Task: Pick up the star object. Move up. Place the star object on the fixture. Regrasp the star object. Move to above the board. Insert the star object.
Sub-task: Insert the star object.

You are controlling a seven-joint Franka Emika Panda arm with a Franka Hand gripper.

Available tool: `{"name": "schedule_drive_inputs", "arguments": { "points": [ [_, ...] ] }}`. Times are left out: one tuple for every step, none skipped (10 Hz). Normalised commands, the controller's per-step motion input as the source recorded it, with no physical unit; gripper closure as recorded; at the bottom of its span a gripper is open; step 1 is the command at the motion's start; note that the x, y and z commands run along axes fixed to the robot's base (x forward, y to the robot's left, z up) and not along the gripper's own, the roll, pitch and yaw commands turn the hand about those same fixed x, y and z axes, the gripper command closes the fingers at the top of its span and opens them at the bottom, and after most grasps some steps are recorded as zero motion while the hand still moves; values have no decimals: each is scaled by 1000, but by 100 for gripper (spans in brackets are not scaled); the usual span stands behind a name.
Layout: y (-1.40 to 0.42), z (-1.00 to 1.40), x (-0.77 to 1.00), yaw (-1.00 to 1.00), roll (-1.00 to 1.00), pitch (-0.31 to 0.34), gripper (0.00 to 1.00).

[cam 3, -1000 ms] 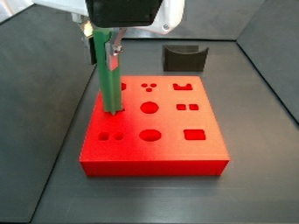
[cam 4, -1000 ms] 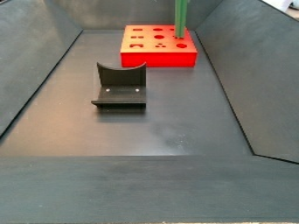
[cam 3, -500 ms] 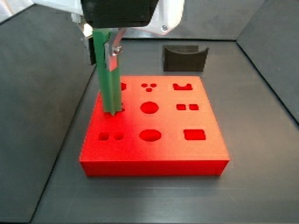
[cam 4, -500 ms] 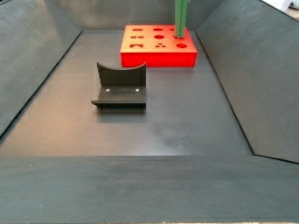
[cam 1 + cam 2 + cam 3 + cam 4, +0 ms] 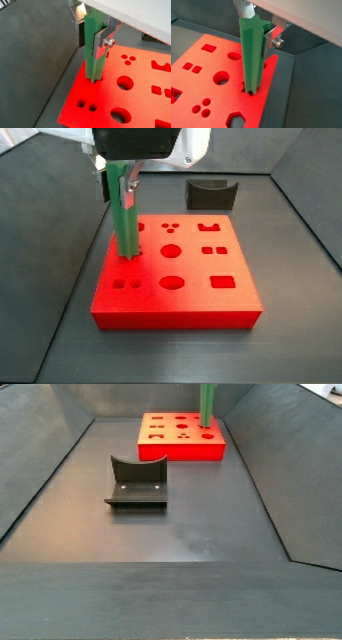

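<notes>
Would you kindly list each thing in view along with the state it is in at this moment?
Star object: upright, held by the gripper, lower end on top of a hole at the board's edge.
Gripper: above the board, shut on the star object.
Board: flat on the floor, other holes unfilled.
Fixture: on the floor apart from the board, nothing resting on it.

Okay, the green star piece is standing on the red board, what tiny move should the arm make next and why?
Probably shift slightly to line up with the hole. The gripper holds the star object upright, its lower tip at a hole on the board edge, most of its length above the surface. The fixture stands empty, so only insertion remains.
</notes>
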Motion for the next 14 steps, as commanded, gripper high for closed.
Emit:
{"name": "schedule_drive_inputs", "arguments": {
  "points": [
    [0,-31,0,0,0,0,100],
    [0,-77,74,-231,43,50,100],
    [0,-20,54,-234,0,27,100],
    [0,0,0,-83,1,20,100],
    [0,0,0,-14,0,0,100],
    [0,0,166,-171,0,41,100],
    [0,0,103,-243,0,50,100],
    [0,0,26,-151,0,33,100],
    [40,0,0,0,0,0,100],
    [123,0,57,-6,0,36,100],
    [80,0,86,-146,0,31,100],
    [26,0,0,-83,0,16,100],
    [0,0,0,-6,0,0,100],
    [0,-6,211,-386,30,41,100]
  ]
}}
